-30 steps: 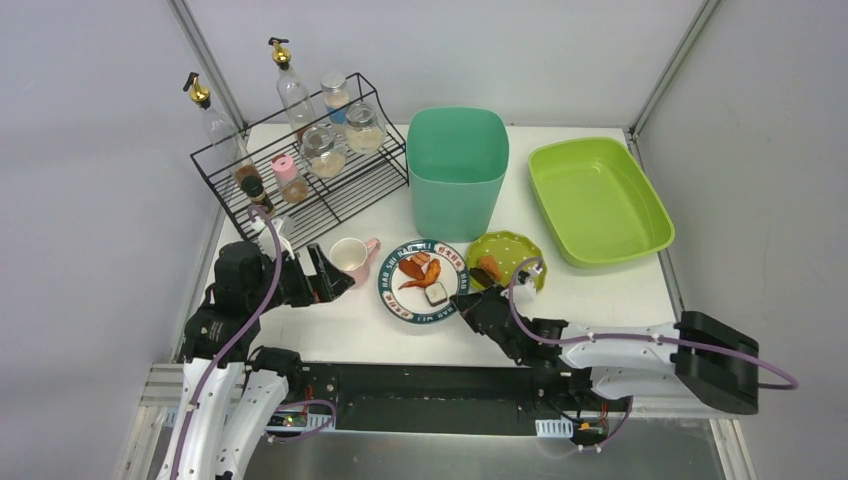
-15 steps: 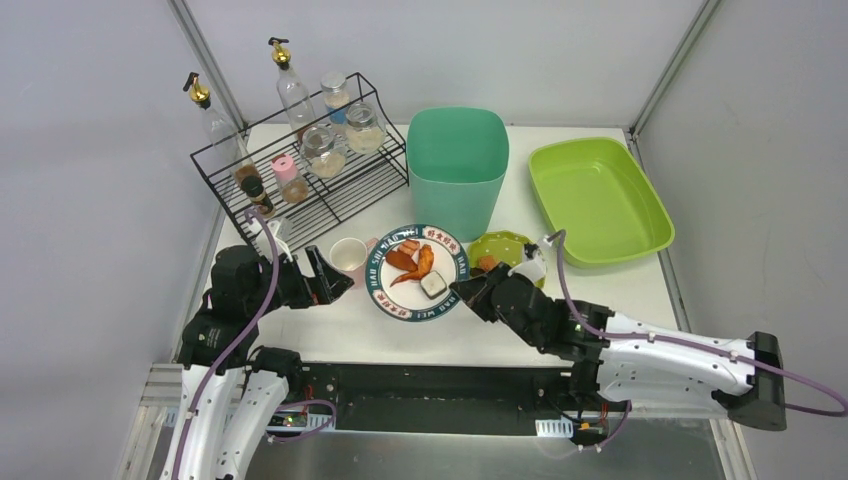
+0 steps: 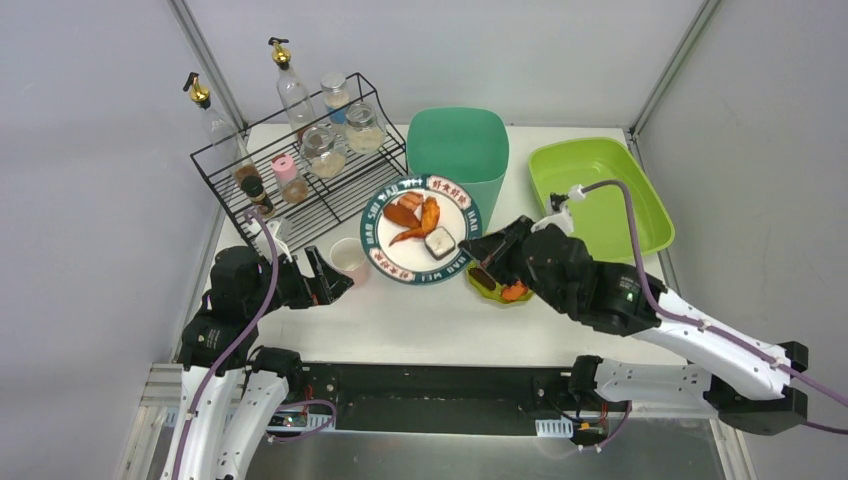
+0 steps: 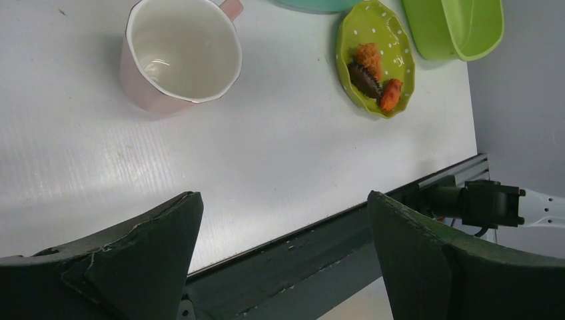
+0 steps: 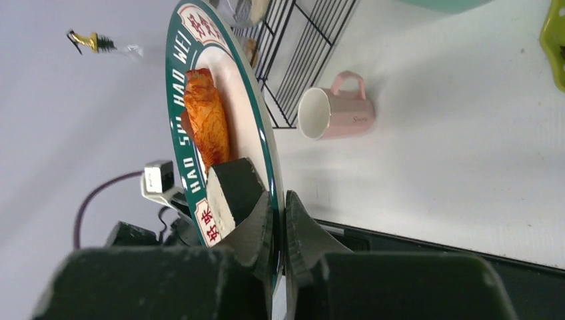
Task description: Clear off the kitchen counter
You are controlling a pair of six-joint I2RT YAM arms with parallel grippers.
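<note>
Top external view, single moment. Kitchen counter [image 3: 420,325]: a white tabletop filling the middle of the frame, with the arm bases at its near edge.

Right gripper [image 3: 472,250] is clamped tight on the near-right rim of the round green-banded plate [image 3: 369,230]. Right wrist view confirms this: one finger on each face of the rim, with no gap. The plate is off the counter, held up in front of the teal bin [image 3: 457,140] and overlapping the bin's front wall from this angle. On the plate are orange-red food pieces [image 3: 412,216] and a small white-and-dark block [image 3: 438,241], which lies close to the gripped edge.

Left gripper [image 3: 328,272] stands wide apart with nothing between its fingers. It hangs well above the left side of the counter, just beside the pink cup [image 3: 348,258]. Left wrist view: the cup is upright, its inside bare white, and it stands on the counter ahead of the fingers.

Small yellow-green dish [image 3: 497,290] sits on the counter, partly hidden under the right arm, and holds orange and dark bits. Lime-green tray [image 3: 640,215] is at the far right of the counter. Black wire rack [image 3: 330,195] at the far left holds jars [image 3: 365,128] and small bottles. Two tall bottles [image 3: 292,90] with gold pourers rise at its back edge.
</note>
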